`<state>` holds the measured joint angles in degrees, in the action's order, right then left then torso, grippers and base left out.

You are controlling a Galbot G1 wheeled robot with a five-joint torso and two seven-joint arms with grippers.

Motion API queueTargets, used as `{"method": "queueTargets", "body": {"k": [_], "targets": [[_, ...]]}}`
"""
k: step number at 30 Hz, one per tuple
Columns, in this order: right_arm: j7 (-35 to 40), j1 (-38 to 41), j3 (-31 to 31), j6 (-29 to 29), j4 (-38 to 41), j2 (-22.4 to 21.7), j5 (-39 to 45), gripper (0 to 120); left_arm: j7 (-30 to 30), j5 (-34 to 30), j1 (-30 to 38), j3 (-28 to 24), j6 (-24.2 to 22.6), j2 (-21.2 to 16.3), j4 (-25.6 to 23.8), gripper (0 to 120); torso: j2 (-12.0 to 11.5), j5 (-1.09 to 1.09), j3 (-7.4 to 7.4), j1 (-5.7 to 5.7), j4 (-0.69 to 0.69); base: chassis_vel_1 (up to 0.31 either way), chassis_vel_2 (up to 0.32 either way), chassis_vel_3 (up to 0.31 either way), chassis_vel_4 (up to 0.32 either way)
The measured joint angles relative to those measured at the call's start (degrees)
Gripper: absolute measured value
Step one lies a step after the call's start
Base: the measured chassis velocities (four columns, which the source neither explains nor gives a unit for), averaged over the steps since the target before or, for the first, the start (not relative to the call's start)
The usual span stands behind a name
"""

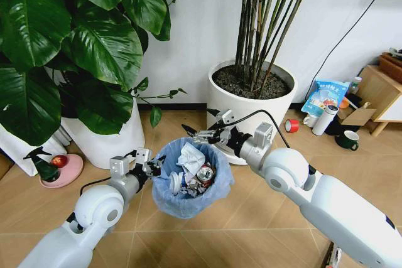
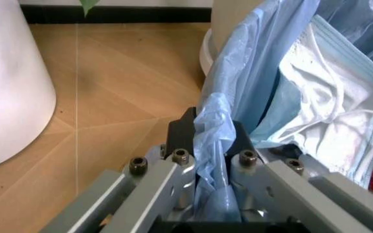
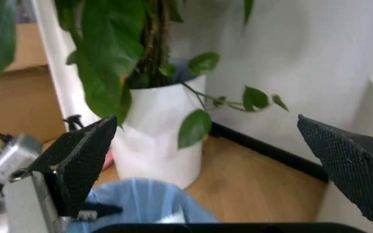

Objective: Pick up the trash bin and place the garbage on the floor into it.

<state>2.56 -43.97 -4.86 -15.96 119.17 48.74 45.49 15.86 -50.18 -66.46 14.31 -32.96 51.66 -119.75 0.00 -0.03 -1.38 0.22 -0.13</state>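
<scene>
Bin [image 1: 188, 186]: left gripper [image 1: 152, 167] clamped on its bag rim; garbage [image 1: 196, 174] inside; right gripper [image 1: 200, 135] spread wide above.

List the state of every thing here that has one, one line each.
trash bin: held up off the floor, holding litter
face mask: inside the bin
red can: inside the bin
left gripper: shut on the bin's bag rim
right gripper: open, above the bin's far rim

One trash bin [image 1: 188, 186], two white plant pots [image 1: 251, 101], two grippers [image 1: 200, 135].
</scene>
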Motion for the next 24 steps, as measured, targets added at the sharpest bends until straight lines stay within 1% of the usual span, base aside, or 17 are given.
{"method": "queueTargets", "body": {"k": [1,6,7,9,10,11,12,14,16,17,18,20,21,22,23,24], "targets": [[0.0,0.0,0.0,0.0,0.0,0.0,0.0,100,0.0,0.0,0.0,0.0,0.0,0.0,0.0,1,0.0,0.00,0.00,0.00,0.00,0.000,0.000,0.000,0.000],[7.4,-9.9,5.2,-0.8,4.4,-1.8,-2.7,100,-0.4,1.8,-0.4,0.5,0.5,0.7,0.4,1,0.0,0.00,0.00,0.00,-0.01,0.000,0.000,0.000,0.000],[7.4,-9.9,5.2,-0.8,4.4,-1.8,-2.7,100,-0.4,1.8,-0.4,0.5,0.5,0.7,0.4,1,0.0,0.00,0.00,0.00,-0.01,0.000,0.000,0.000,0.000],[10.0,-14.0,7.9,-1.0,5.3,-2.0,-5.1,100,-0.8,2.9,-1.5,1.2,0.8,0.8,0.2,1,0.0,-0.02,0.00,0.00,-0.04,0.000,0.000,0.000,0.000],[10.5,-16.3,9.8,-1.0,5.5,-1.6,-6.1,100,-0.8,3.5,-2.4,1.8,1.0,0.9,-0.1,1,0.0,-0.01,0.01,0.00,0.01,0.000,0.000,0.000,0.000],[10.8,-17.8,11.1,-1.1,5.6,-1.3,-6.6,100,-0.8,3.8,-2.7,2.0,1.2,0.9,-0.2,1,0.0,0.00,0.00,0.00,0.01,0.000,0.000,0.000,0.000],[10.8,-17.8,11.1,-1.1,5.6,-1.3,-6.6,100,-0.8,3.8,-2.7,2.0,1.2,0.9,-0.2,1,0.0,0.00,0.00,0.00,0.01,0.000,0.000,0.000,0.000],[11.7,-23.5,16.0,-1.0,6.0,-0.1,-9.1,100,-0.9,4.1,-2.6,2.1,1.4,1.1,-0.2,1,0.0,-0.01,0.01,0.00,0.03,0.000,0.000,0.000,0.000],[11.7,-29.8,21.5,-0.8,6.4,1.1,-11.0,100,-1.0,4.3,-2.3,2.1,1.4,1.1,-0.2,1,0.0,0.01,0.01,0.00,-0.01,0.000,0.000,0.000,0.000],[11.7,-29.8,21.5,-0.8,6.4,1.1,-11.0,100,-1.0,4.3,-2.3,2.1,1.4,1.1,-0.2,1,0.0,0.01,0.01,0.00,-0.01,0.000,0.000,0.000,0.000],[11.7,-32.2,23.8,-0.6,6.7,1.6,-11.6,100,-1.1,4.4,-2.3,2.1,1.5,1.1,-0.2,1,0.0,0.01,0.01,0.00,-0.02,0.000,0.000,0.000,0.000],[10.7,-37.5,28.7,0.3,7.3,2.9,-13.2,100,-1.4,4.5,-2.3,2.2,1.5,1.1,-0.2,1,0.0,-0.03,0.01,0.00,-0.02,0.000,0.000,0.000,0.000],[9.8,-40.7,31.6,1.2,7.5,4.1,-14.3,100,-1.5,4.6,-2.3,2.2,1.5,1.1,-0.2,1,0.0,0.00,0.01,0.00,-0.02,0.000,0.000,0.000,0.000],[9.8,-40.7,31.6,1.2,7.5,4.1,-14.3,100,-1.5,4.6,-2.3,2.2,1.5,1.1,-0.2,1,0.0,0.00,0.01,0.00,-0.02,0.000,0.000,0.000,0.000],[8.9,-43.0,33.7,2.1,7.3,5.1,-15.3,100,-1.6,4.6,-2.3,2.3,1.6,1.1,-0.2,1,0.0,0.00,0.01,0.00,-0.02,0.000,0.000,0.000,0.000],[7.5,-45.8,36.3,3.6,6.5,6.6,-16.9,100,-1.9,4.8,-2.4,2.3,1.6,1.2,-0.2,1,0.0,-0.03,0.01,-0.01,0.01,0.000,0.000,0.000,0.000]]}}
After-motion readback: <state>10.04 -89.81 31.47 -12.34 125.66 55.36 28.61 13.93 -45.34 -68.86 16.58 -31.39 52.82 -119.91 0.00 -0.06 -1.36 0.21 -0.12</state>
